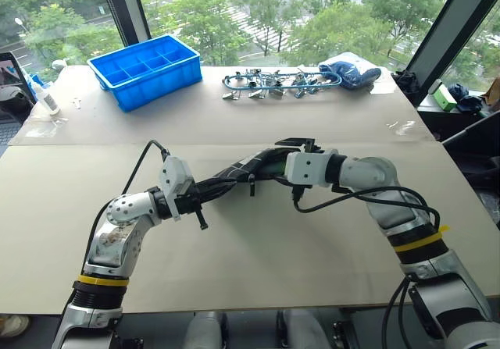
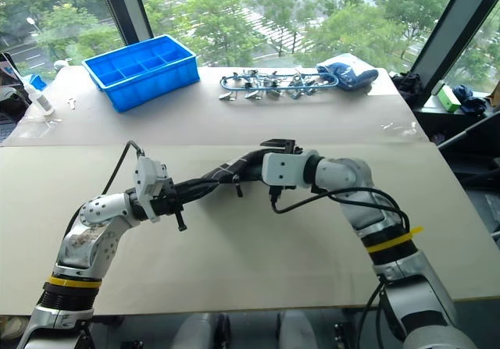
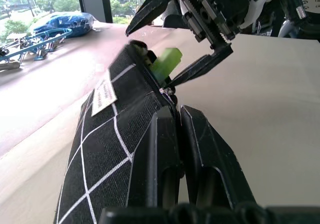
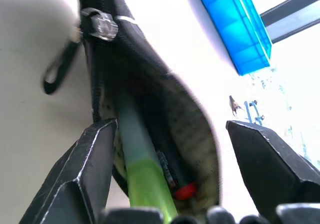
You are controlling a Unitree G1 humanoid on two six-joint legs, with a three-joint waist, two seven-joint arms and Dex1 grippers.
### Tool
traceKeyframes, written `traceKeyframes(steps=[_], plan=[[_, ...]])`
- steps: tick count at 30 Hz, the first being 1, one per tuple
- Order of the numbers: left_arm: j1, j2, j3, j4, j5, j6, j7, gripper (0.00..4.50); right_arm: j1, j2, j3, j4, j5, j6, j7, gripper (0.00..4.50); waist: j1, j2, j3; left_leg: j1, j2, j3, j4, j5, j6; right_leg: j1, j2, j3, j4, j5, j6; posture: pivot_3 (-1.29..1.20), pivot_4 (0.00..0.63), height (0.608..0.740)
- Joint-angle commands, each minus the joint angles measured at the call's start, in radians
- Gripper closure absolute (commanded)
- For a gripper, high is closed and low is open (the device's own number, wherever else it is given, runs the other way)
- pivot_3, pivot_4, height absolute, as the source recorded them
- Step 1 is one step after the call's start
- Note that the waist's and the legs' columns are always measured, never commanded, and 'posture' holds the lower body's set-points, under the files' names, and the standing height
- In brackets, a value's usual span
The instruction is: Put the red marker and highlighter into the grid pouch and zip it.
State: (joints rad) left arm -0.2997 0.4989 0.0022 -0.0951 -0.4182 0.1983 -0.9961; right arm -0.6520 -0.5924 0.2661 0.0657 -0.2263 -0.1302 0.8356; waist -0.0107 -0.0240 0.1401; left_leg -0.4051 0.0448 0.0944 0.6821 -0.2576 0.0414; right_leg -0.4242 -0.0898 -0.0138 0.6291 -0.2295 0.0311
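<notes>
The grid pouch (image 1: 233,176) hangs above the table, stretched between my two arms, black with white lines and a white label (image 3: 104,94). My left gripper (image 3: 181,120) is shut on its near end by the zip. The pouch's mouth gapes at the other end. The highlighter (image 4: 136,151) lies in it, with its bright green end (image 3: 166,62) poking out. Beside the highlighter, inside the pouch, shows the red cap of the red marker (image 4: 185,190). My right gripper (image 4: 171,128) stands open at the mouth, one finger on each side, touching neither pen. The zip pull and strap (image 4: 59,72) dangle from the pouch.
A blue compartment bin (image 1: 144,69) stands at the far left of the table. A heap of metal clips (image 1: 269,82) and a blue cloth bundle (image 1: 350,72) lie along the far edge. A small bottle (image 1: 45,99) stands at the left edge.
</notes>
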Motion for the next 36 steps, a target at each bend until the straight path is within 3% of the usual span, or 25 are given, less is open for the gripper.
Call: traceKeyframes(steps=[1,4,13,16,20,25,30,36], plan=[[-0.021,-0.006,0.006,-0.007,-0.014,-0.015,-0.003,4.50,0.039,-0.053,-0.069,-0.132,0.170,0.108,0.131,0.62,0.001,0.000,0.000,0.000,0.000,0.000,0.000,0.000,0.000,0.000,0.000,0.000,0.000,0.000,0.000,0.00,0.150,0.740],[-0.022,-0.008,0.009,-0.004,-0.016,-0.014,-0.002,4.50,0.098,-0.126,-0.115,-0.250,0.339,0.321,0.260,0.62,0.007,0.000,0.000,0.000,0.000,-0.001,0.000,0.000,0.001,0.000,0.000,0.000,0.000,0.000,0.000,0.00,0.150,0.740],[-0.015,-0.012,0.013,-0.018,-0.027,-0.004,0.002,4.50,0.093,-0.075,-0.238,-0.305,0.485,0.651,0.105,0.62,0.010,0.000,0.000,0.001,0.001,-0.003,0.000,-0.001,0.001,0.000,0.001,0.000,0.001,0.000,-0.001,0.00,0.150,0.740],[-0.012,-0.010,0.012,-0.022,-0.030,-0.002,0.004,4.50,0.136,-0.033,-0.237,-0.385,0.554,0.726,0.082,1.25,0.012,0.000,0.000,0.000,0.000,-0.002,0.000,-0.001,0.001,0.000,0.000,0.000,0.001,0.000,-0.001,0.00,0.150,0.740],[-0.010,-0.010,0.011,-0.033,-0.034,0.005,0.011,4.50,0.192,-0.023,-0.231,-0.452,0.590,0.793,0.056,2.74,0.017,0.000,0.000,0.000,0.000,-0.002,0.001,-0.001,0.001,0.000,0.000,0.000,0.001,0.000,0.000,0.00,0.150,0.740],[-0.010,-0.006,0.015,-0.036,-0.036,0.009,0.011,4.50,0.217,-0.048,-0.259,-0.380,0.532,0.727,0.006,4.42,0.022,0.000,0.000,0.000,-0.001,-0.003,0.001,-0.001,0.001,0.001,-0.001,0.000,0.000,0.000,0.000,0.00,0.150,0.740],[-0.012,-0.005,0.019,-0.036,-0.035,0.013,0.013,4.50,0.193,-0.068,-0.301,-0.338,0.533,0.735,-0.035,4.47,0.022,0.000,0.000,0.000,-0.001,-0.002,0.001,-0.001,0.001,0.000,0.000,0.000,0.000,0.001,0.000,0.00,0.150,0.740],[-0.011,-0.008,0.019,-0.035,-0.033,0.013,0.016,4.50,0.196,-0.042,-0.251,-0.245,0.450,0.720,-0.122,4.47,0.021,0.000,0.000,0.000,-0.001,-0.002,0.001,-0.001,0.001,0.000,0.000,0.000,0.000,0.001,0.000,0.00,0.150,0.740]])
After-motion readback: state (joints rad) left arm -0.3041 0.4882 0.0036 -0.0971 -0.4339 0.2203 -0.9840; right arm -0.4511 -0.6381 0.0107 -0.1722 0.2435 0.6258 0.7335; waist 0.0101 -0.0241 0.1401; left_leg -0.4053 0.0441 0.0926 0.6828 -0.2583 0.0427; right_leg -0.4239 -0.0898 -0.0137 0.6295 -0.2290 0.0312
